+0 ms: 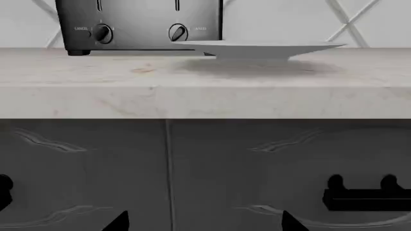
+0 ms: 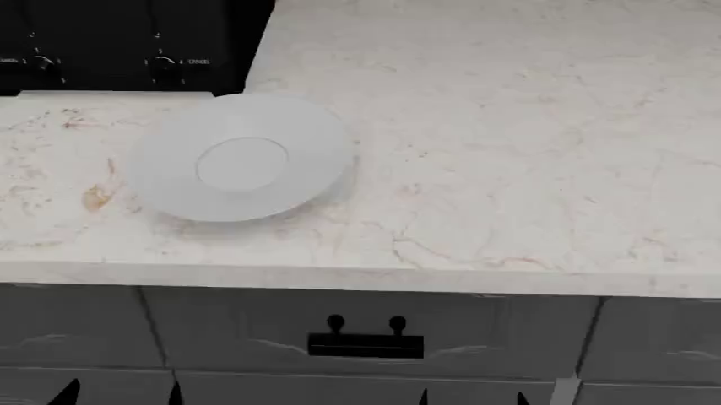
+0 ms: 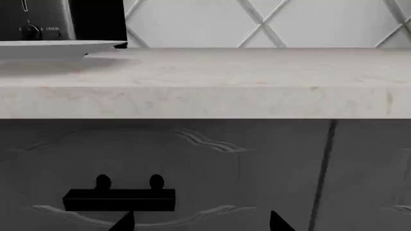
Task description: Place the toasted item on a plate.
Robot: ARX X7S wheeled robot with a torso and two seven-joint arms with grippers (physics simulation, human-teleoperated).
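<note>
From the left wrist camera, the white plate (image 1: 260,49) sits on the pale marble countertop (image 1: 192,79) just in front of the black toaster (image 1: 138,24), overlapping its lower corner beside one of the knobs (image 1: 178,32); its dish cannot be seen into from this low angle; only two dark tips of the left gripper (image 1: 202,222) poke into the frame, spread apart with nothing between them, well below the counter edge and level with the grey cabinet front (image 1: 257,168).

From the head camera, the plate (image 2: 240,157) lies near the counter's front left, its rim just touching the toaster (image 2: 124,42) behind it; its flat centre holds nothing; the left gripper (image 2: 118,392) and right gripper (image 2: 471,395) show as paired tips, both parted, low by the drawer with its black handle (image 2: 366,344).

From the right wrist camera, the plate (image 3: 45,48) is off to one side, well apart from the right gripper (image 3: 202,221), whose tips stand apart, clasping nothing.
</note>
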